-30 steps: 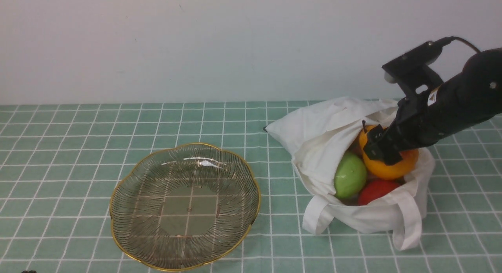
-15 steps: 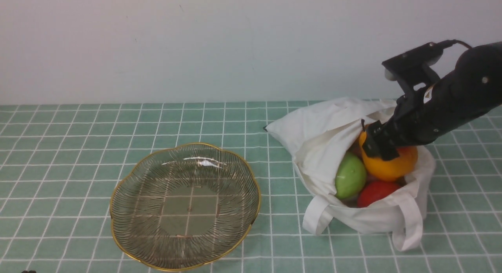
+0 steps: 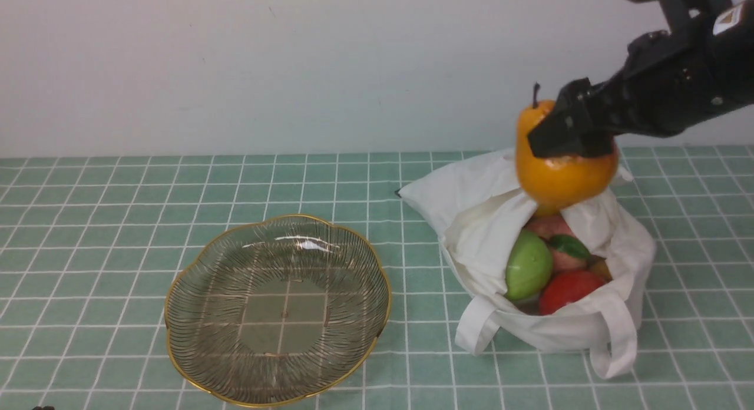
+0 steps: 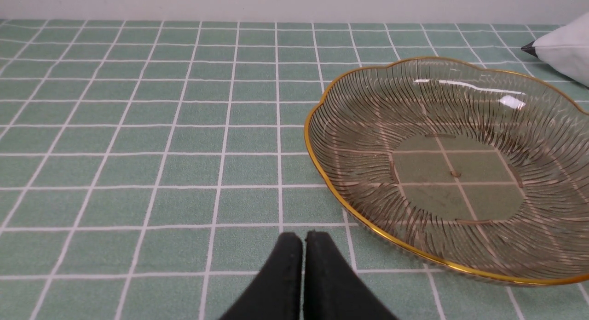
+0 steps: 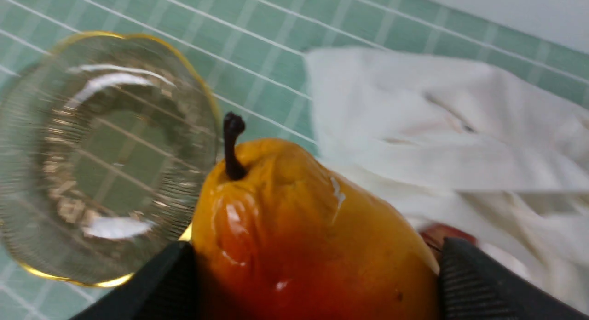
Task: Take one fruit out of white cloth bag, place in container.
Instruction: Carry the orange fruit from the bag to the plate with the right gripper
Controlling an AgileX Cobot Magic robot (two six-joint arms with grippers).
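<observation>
The orange-yellow pear (image 3: 559, 174) (image 5: 294, 228) with its dark stem hangs in the air above the white cloth bag (image 3: 489, 204) (image 5: 437, 127), held between the fingers of my right gripper (image 3: 568, 142) (image 5: 313, 283), which is wide open. The bag lies open on the right of the table. The gold-rimmed ribbed glass dish (image 3: 177, 280) (image 4: 322, 159) (image 5: 27, 260) sits empty at centre left. Beside the dish's near rim in the left wrist view, my left gripper (image 4: 303, 246) is shut on nothing, low over the tiles.
Inside the bag remain a green fruit (image 3: 527, 265), a red round fruit (image 3: 568, 289) and a pinkish fruit with a green leaf (image 3: 556, 242). The bag's strap handles (image 3: 612, 333) drape toward the front. A green tiled cloth (image 3: 177, 186) covers the table.
My right gripper has lifted the pear up out of the bag and slightly left. The fruits left inside now show more. The dish and bag stayed put.
</observation>
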